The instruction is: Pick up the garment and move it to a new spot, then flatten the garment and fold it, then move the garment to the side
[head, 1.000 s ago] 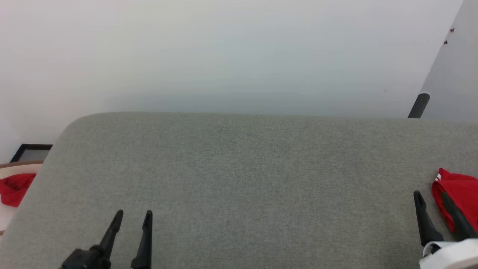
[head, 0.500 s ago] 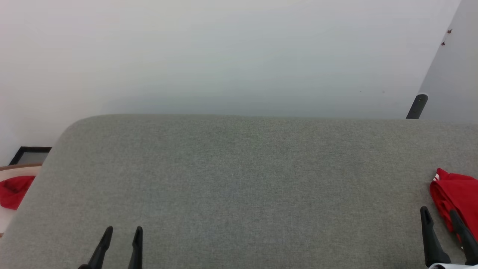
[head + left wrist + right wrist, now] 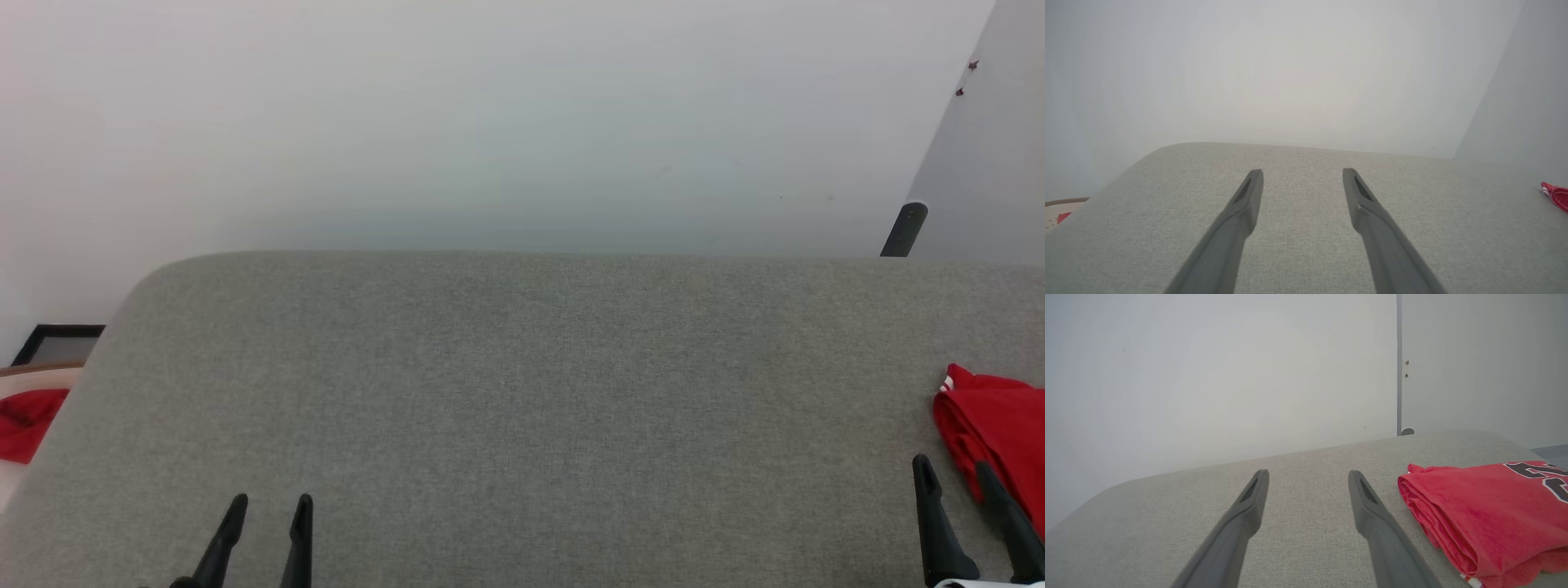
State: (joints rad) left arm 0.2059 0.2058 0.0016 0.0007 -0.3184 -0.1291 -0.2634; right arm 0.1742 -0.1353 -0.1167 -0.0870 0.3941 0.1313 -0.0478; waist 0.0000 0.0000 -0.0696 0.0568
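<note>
The garment [image 3: 1482,506], a red shirt with black white-outlined numerals, lies folded in a thick stack on the grey cushion at the far right [image 3: 992,425]; its corner shows at the left wrist view's right edge [image 3: 1555,194]. My right gripper [image 3: 953,474] [image 3: 1308,477] is open just left of the garment, apart from it, with nothing between its fingers. My left gripper [image 3: 269,506] [image 3: 1302,175] is open and empty above bare cushion at the lower left.
The grey padded surface [image 3: 522,392] runs across the head view, with a rounded far-left corner. A white wall stands behind it. A small red cloth [image 3: 28,412] lies on a pale surface beyond the left edge. A dark post [image 3: 902,230] rises at the back right.
Both grippers have drawn back toward the head view's bottom edge, the right one away from the garment. The camera has shifted slightly.
</note>
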